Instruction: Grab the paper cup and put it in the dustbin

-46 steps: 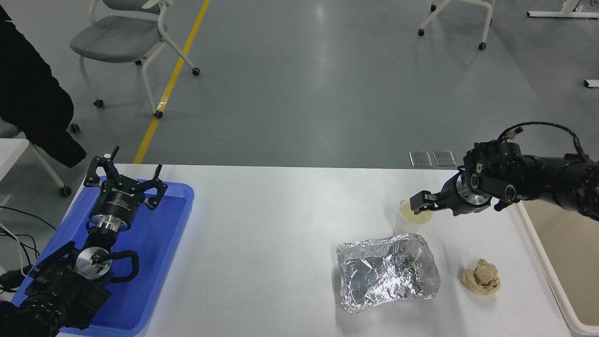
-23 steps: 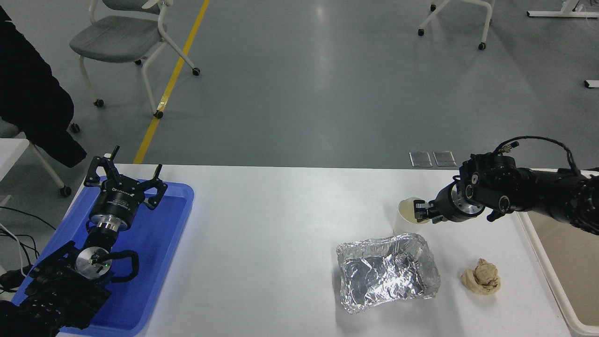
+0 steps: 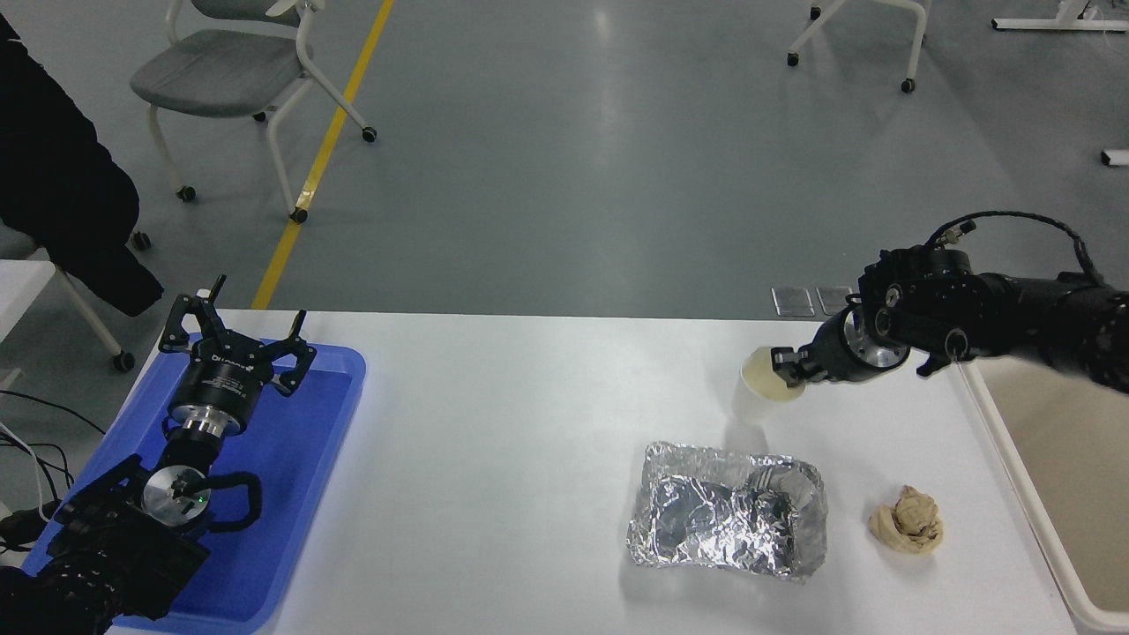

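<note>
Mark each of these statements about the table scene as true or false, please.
1. The right claw grips the paper cup at its rim. True.
2. The cup already sits inside the dustbin. False: it is over the white table, left of the bin.
3. The crumpled foil tray lies nearer the camera than the cup. True.
4. The brown paper wad lies in the foil tray. False: it lies on the table, right of the tray.
5. The left claw is over the blue tray. True.

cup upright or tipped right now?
Tipped. The paper cup leans, its cream inside facing the camera, with the right gripper shut on its rim. Whether its base touches the table: cannot tell.
</note>
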